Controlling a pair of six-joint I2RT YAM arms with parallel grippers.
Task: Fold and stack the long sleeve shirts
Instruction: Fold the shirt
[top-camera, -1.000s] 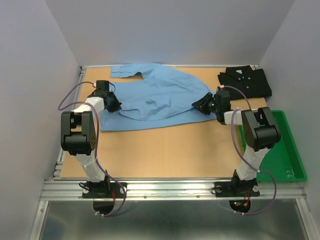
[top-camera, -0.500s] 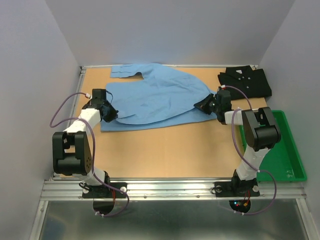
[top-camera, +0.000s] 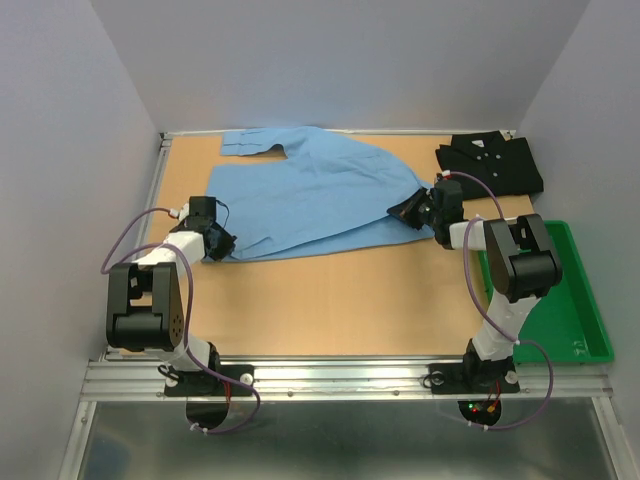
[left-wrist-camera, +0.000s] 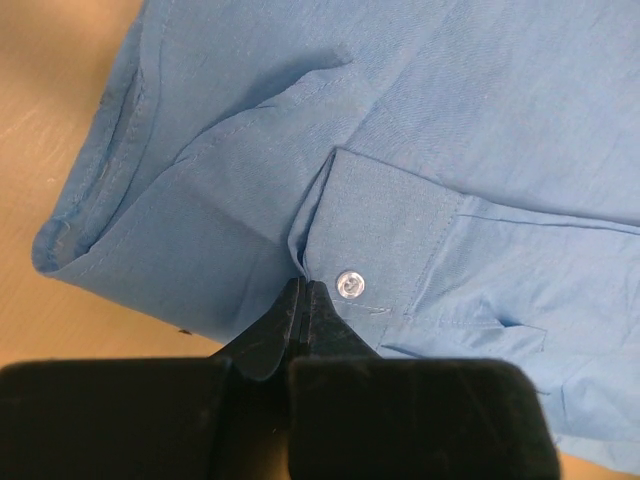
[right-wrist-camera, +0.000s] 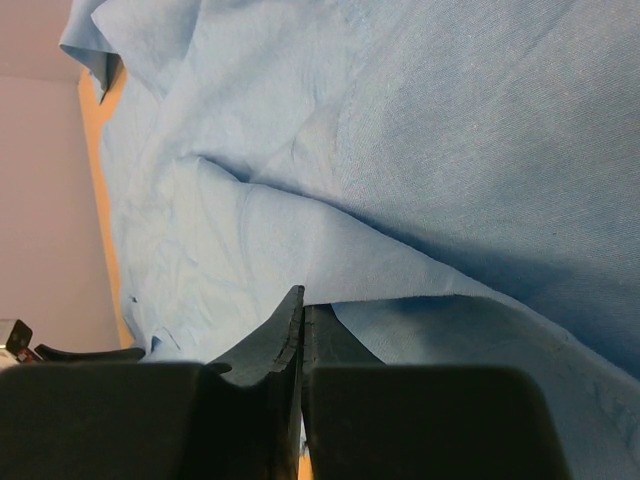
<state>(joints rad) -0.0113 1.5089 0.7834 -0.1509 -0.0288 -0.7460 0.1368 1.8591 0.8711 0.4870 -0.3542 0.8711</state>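
Tabletop (top-camera: 330, 300): light blue shirt (top-camera: 310, 200) lies crosswise

The right pincer (right-wrist-camera: 302, 303) pinches a fold of the light blue shirt (right-wrist-camera: 430, 150)

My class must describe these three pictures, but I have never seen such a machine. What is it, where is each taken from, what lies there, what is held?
Two robot arms are bolted at the near edge of a table, each ending in a two-finger pincer. The wide picture looks down from above and behind; each close-up comes from a wrist camera. On it lie a spread light blue shirt, a folded black shirt far right, and a green tray. The left pincer is shut on the light blue shirt by a cuff button; the right pincer is shut on its other side.
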